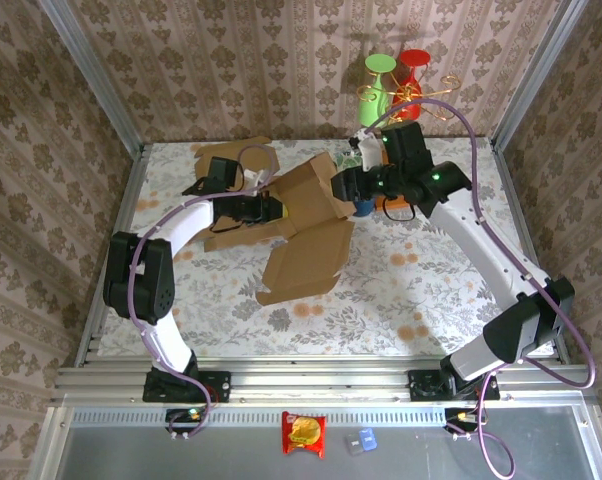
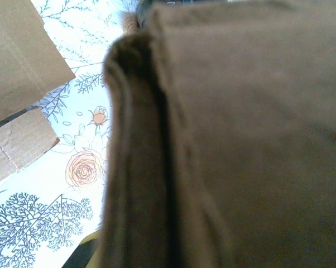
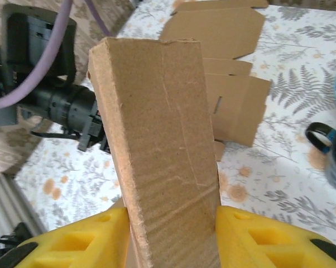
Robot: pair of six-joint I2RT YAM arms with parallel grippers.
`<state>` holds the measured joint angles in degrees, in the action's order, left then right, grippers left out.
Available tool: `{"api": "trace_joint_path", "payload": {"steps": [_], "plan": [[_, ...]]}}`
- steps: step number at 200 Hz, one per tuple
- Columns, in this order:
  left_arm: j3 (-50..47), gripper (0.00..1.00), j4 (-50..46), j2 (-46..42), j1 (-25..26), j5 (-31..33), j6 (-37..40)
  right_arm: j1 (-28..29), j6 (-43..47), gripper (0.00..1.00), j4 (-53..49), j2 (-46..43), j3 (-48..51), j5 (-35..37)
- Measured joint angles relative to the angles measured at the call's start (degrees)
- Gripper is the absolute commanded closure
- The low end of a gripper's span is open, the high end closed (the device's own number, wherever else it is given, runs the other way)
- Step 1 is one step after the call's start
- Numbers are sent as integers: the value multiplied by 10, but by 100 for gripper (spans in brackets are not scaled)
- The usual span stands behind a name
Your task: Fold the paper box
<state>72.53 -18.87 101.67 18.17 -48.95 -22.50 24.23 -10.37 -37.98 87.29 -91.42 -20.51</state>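
The paper box (image 1: 306,240) is seen partly unfolded at the middle of the desk (image 1: 431,290). Its 9 o'clock edge is clamped by the left pincer (image 1: 266,208), closed tight on the cardboard. A raised flap at its 1 o'clock corner sits between the yellow fingers (image 3: 90,245) of the right pincer (image 1: 348,186).

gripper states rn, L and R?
Left gripper: shut, seemingly pinching the paper box at its edge.
Right gripper: closing on a flap of the paper box.

No legible text; red packet (image 1: 303,433) print too small.
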Motion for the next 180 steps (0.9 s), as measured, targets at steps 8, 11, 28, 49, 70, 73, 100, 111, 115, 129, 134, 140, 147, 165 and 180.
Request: {"api": "trace_joint_path", "payload": {"steps": [8, 11, 28, 49, 70, 73, 100, 111, 115, 129, 134, 140, 147, 165, 180], "plan": [[1, 100, -4, 0, 2, 3, 1, 7, 4, 55, -7, 0, -3, 20], [1, 100, -6, 0, 2, 4, 1, 10, 5, 55, -12, 0, -5, 28], [5, 100, -18, 0, 5, 10, 3, 27, 16, 56, -30, 4, -14, 70], [14, 100, -35, 0, 8, 23, 7, 48, 28, 58, -47, 13, -29, 127], [24, 100, -53, 0, 9, 36, 11, 66, 33, 60, -61, 24, -40, 182], [25, 100, -56, 0, 9, 38, 12, 68, 33, 61, -63, 26, -41, 189], [32, 100, -73, 0, 12, 53, 16, 84, 36, 63, -80, 39, -51, 248], [37, 100, -85, 0, 16, 58, 16, 89, 36, 63, -89, 46, -56, 268], [38, 100, -88, 0, 17, 61, 16, 91, 36, 63, -92, 49, -58, 276], [42, 100, -96, 0, 22, 70, 16, 93, 35, 65, -101, 57, -64, 298], [43, 100, -99, 0, 23, 72, 16, 94, 34, 66, -103, 60, -64, 304], [45, 100, -104, 0, 24, 76, 16, 94, 32, 67, -106, 63, -65, 313], [47, 100, -110, 0, 27, 82, 16, 95, 30, 70, -109, 66, -65, 323], [53, 100, -125, 0, 32, 96, 16, 96, 24, 76, -120, 75, -66, 351], [60, 100, -135, 0, 38, 107, 16, 99, 21, 77, -134, 84, -73, 377]]}}
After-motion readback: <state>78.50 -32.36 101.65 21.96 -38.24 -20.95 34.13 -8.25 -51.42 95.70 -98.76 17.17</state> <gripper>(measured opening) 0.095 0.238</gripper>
